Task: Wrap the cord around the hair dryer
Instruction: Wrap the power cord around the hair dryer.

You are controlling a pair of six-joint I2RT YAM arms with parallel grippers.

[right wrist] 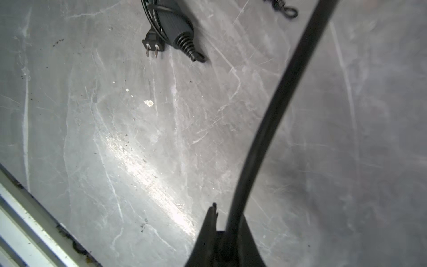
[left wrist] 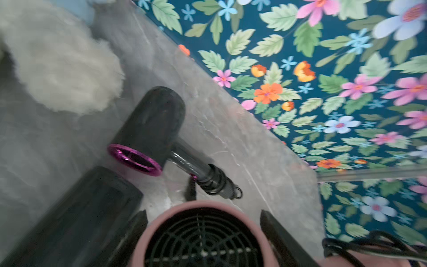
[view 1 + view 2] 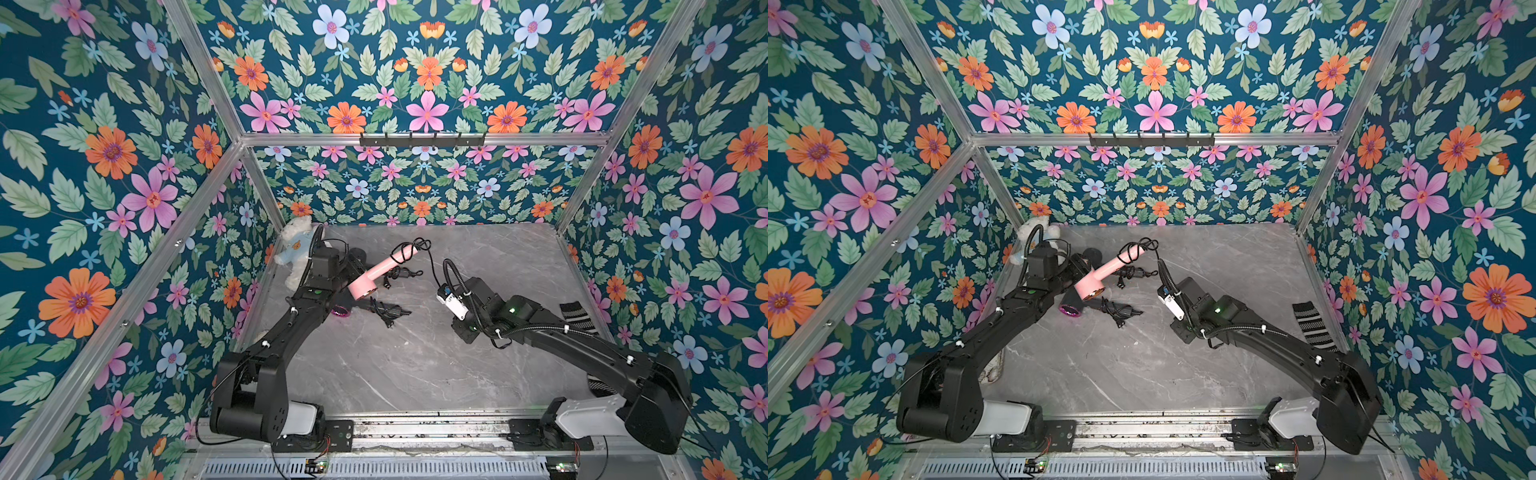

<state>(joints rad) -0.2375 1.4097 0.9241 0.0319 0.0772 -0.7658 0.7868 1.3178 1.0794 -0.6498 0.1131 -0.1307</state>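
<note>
Cord (image 1: 272, 115) looks limp and light, pinched in the right end effector (image 1: 223, 219); the left end effector (image 2: 203, 217) clamps the stiff, likely slippery hair dryer (image 3: 376, 274) by its barrel.

Pink dryer (image 3: 376, 274) trailing black cord (image 1: 260, 143), grey marbled table (image 3: 415, 365) gleaming, teal floral walls (image 3: 428, 62) blooming pink and orange, black-and-white striped sock (image 3: 575, 318)

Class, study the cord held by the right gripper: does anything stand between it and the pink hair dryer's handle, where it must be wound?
Nothing visible does. The cord runs free from the right gripper to the pink hair dryer, held up by the left gripper. A black dryer lies lower, on the table.
</note>
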